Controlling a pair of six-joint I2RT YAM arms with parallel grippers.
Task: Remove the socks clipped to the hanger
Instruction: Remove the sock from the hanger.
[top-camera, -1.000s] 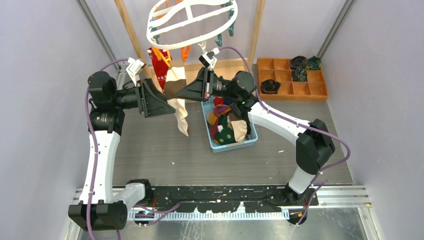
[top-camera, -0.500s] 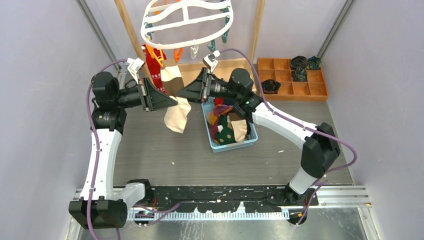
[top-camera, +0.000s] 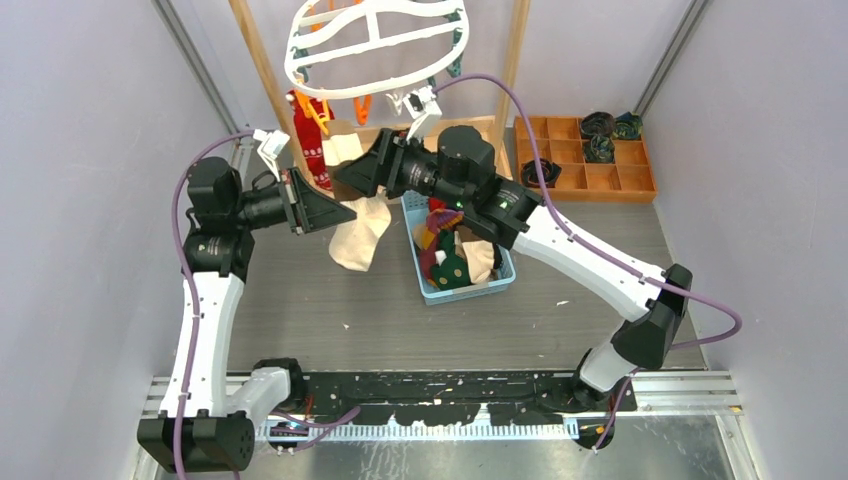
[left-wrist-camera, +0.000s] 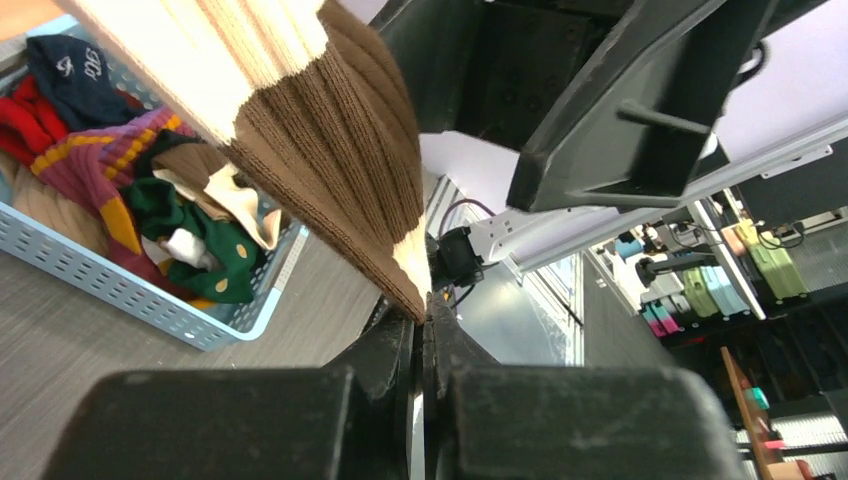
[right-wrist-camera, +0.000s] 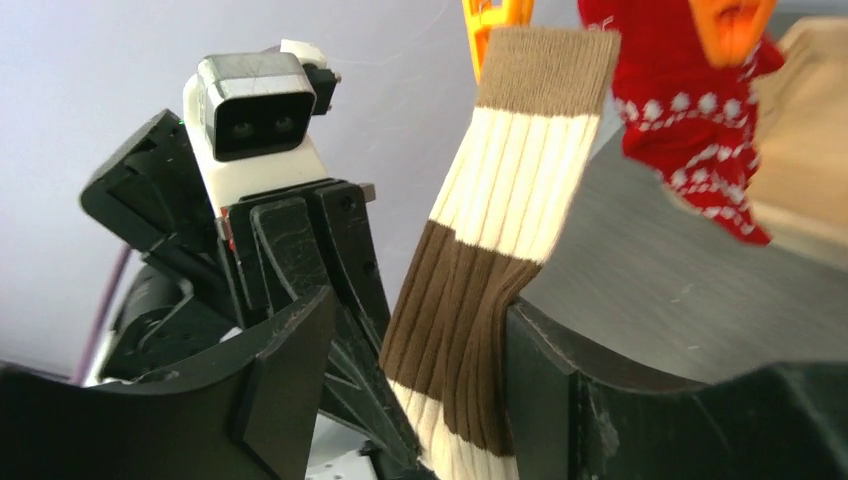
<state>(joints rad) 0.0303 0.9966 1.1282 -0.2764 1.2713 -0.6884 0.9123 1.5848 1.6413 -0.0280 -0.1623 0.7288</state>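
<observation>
The left gripper (left-wrist-camera: 425, 310) is pinched tight on a ribbed brown-and-cream sock (right-wrist-camera: 510, 200), and the right gripper (right-wrist-camera: 410, 325) stands parted around it higher up. The sock's cuff sits in an orange clip (right-wrist-camera: 495, 15) under the white plastic oval hanger (top-camera: 375, 45). On the grey wood-grain table (top-camera: 330, 310), between pale walls (top-camera: 90, 150), a blue lattice basket (top-camera: 497, 278) holds heaped mixed socks (top-camera: 450, 262); farther back, a divided wooden tray (top-camera: 600, 180) holds dark rolled pairs (top-camera: 600, 125).

The sock (right-wrist-camera: 500, 250) is ribbed knit cloth, soft and matt. The hanger (top-camera: 373, 30) is smooth glossy plastic, the basket (top-camera: 470, 290) perforated plastic, the tray (top-camera: 585, 180) bare wood, and the fingers (right-wrist-camera: 280, 390) matt black.
</observation>
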